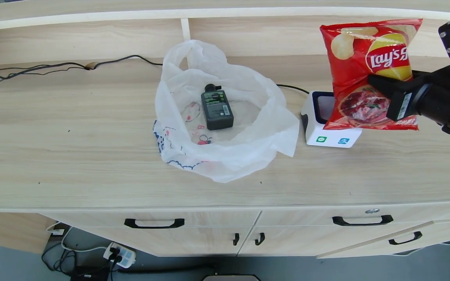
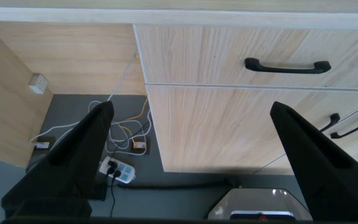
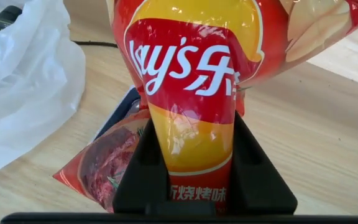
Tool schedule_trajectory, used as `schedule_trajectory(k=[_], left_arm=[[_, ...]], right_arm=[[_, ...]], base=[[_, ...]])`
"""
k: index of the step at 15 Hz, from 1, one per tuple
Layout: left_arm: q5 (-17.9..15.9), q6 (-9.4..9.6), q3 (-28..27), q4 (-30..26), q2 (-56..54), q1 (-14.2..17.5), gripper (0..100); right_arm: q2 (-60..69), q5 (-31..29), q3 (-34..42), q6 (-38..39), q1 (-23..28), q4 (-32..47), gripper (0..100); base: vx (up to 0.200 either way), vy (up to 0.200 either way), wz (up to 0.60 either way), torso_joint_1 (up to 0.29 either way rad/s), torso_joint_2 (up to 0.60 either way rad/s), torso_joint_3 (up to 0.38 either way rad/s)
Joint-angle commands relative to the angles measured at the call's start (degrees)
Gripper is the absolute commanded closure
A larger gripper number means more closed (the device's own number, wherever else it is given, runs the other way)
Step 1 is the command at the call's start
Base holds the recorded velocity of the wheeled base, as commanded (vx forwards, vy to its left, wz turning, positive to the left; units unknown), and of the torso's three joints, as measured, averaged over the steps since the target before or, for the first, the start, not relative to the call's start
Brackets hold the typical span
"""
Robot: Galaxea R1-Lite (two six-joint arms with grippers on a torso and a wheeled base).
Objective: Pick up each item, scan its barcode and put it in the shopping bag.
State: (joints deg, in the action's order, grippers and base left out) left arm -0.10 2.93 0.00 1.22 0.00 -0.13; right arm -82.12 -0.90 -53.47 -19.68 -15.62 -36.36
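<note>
head view | wooden counter point(image 1: 72, 156) holds shopping bag point(image 1: 248, 152), scanner point(image 1: 328, 136) | right gripper point(image 3: 194, 168) pinching chip bag point(image 1: 365, 50) | left gripper point(image 2: 191, 109) spread

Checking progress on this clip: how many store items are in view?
2. A dark bottle lies inside the white shopping bag; a red chip bag is held by the right gripper over the scanner. The shopping bag's folds could hide more.

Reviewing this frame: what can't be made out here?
Head view: the scanner window is mostly covered by the chip bag.
Chip bag's barcode: presumably on its back, turned away from the head and right wrist cameras.
Label on the bottle in the shopping bag: too small to read, head view.
</note>
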Motion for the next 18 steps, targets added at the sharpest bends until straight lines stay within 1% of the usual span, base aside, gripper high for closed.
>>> schedule_trajectory(k=[1, 7, 10, 12, 13, 16, 18], left_arm=[[-0.08, 0.06, 0.00, -0.08, 0.09, 0.05, 0], [0.01, -0.03, 0.00, 0.01, 0.09, -0.04, 0], [0.01, -0.03, 0.00, 0.01, 0.09, 0.05, 0], [0.01, -0.03, 0.00, -0.08, 0.09, 0.05, 0], [0.01, -0.03, 0.00, 0.01, 0.00, 0.05, 0], [0.01, -0.03, 0.00, -0.16, 0.09, -0.04, 0], [0.01, -0.03, 0.00, -0.08, 0.00, -0.04, 0]], right_arm=[[0.47, 0.02, -0.06, -0.36, 0.24, -0.02, 100], [0.73, 0.11, 0.03, -0.45, 0.15, -0.02, 100], [3.45, -0.33, -0.32, -0.19, 0.41, 0.07, 100], [6.00, -1.12, -2.25, 0.43, 1.91, 0.42, 100], [6.62, -0.94, -3.22, 0.78, 1.82, 0.77, 100], [7.15, -0.77, -6.39, 2.45, 1.47, 3.41, 100], [7.67, -0.77, -6.03, 2.45, 1.47, 4.28, 100]], base=[[0.000, 0.000, 0.00, 0.000, 0.00, 0.000], [0.000, 0.000, 0.00, 0.000, 0.00, 0.000], [0.000, 0.000, 0.00, 0.000, 0.00, 0.000], [0.000, 0.000, 0.00, 0.000, 0.00, 0.000], [0.000, 0.000, 0.00, 0.000, 0.00, 0.000], [0.000, 0.000, 0.60, 0.002, 0.00, 0.006], [0.000, 0.000, 0.60, -0.002, 0.00, 0.005]])
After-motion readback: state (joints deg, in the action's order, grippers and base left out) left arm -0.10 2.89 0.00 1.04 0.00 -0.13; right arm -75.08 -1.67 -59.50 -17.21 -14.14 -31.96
